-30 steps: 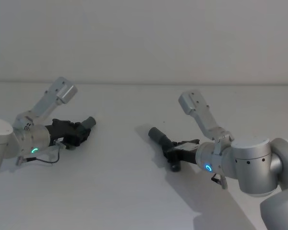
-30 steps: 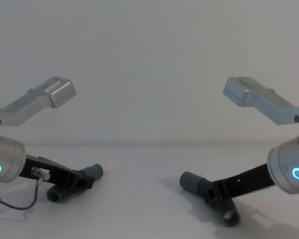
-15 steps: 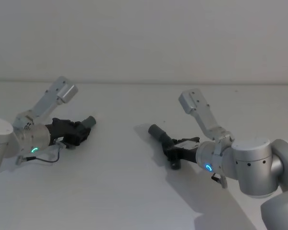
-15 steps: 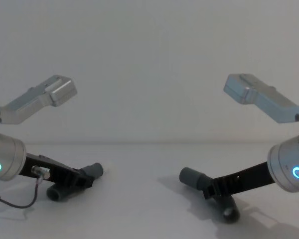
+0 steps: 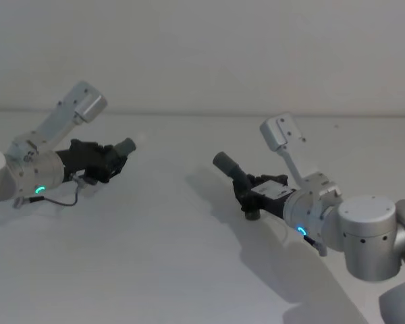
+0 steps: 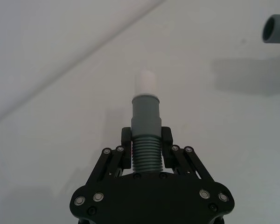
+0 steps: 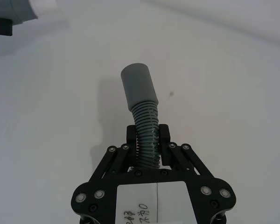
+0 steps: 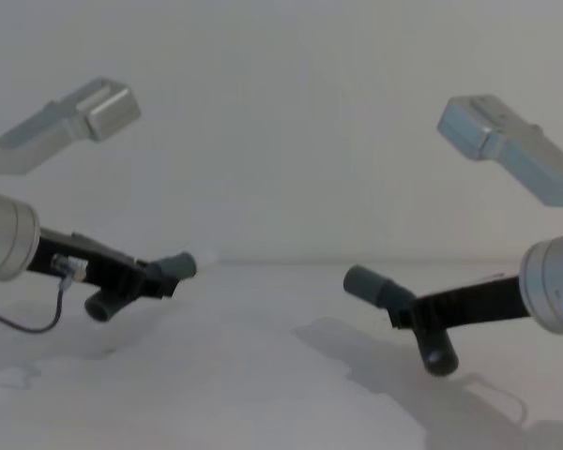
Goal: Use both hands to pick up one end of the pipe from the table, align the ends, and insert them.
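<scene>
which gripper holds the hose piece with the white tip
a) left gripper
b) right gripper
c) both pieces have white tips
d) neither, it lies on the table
a: in the left wrist view the left gripper is shut on the white-tipped hose piece at its ribbed middle, while the right gripper is shut on the plain grey hose piece, which ends in a grey socket.

Backdrop: plain pale grey wall (image 5: pixel 202 47) meeting a matte white table (image 5: pixel 148 270) along one straight horizontal seam (soft shadows, diffuse light).
</scene>
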{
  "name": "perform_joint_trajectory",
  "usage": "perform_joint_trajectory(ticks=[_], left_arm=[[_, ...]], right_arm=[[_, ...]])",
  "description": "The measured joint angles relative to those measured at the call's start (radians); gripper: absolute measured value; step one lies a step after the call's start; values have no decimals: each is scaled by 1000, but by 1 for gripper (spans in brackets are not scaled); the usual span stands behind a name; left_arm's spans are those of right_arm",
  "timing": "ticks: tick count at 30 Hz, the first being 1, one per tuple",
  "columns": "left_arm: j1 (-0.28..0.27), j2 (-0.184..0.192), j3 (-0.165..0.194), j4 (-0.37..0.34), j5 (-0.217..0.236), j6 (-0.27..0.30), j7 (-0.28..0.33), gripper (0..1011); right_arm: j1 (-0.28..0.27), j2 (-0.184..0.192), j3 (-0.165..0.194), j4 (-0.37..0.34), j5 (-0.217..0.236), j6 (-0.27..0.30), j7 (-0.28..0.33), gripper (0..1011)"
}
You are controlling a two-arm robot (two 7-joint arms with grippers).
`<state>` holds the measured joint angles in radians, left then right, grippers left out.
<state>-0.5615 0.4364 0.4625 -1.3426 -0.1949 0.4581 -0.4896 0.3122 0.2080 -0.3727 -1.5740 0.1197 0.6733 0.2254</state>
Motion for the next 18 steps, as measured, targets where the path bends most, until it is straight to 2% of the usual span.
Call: perform_joint_trajectory(ticks=[8,18], left_arm=[[-33,32,15,-28,-2,-64,-73,360],[-83,64,41,-13,-16,-167,-192,360]], right_arm=[[-11,49,4,-41,-9,-87,49,265],[-20,146,-3,-93,-2,-184,166,264]])
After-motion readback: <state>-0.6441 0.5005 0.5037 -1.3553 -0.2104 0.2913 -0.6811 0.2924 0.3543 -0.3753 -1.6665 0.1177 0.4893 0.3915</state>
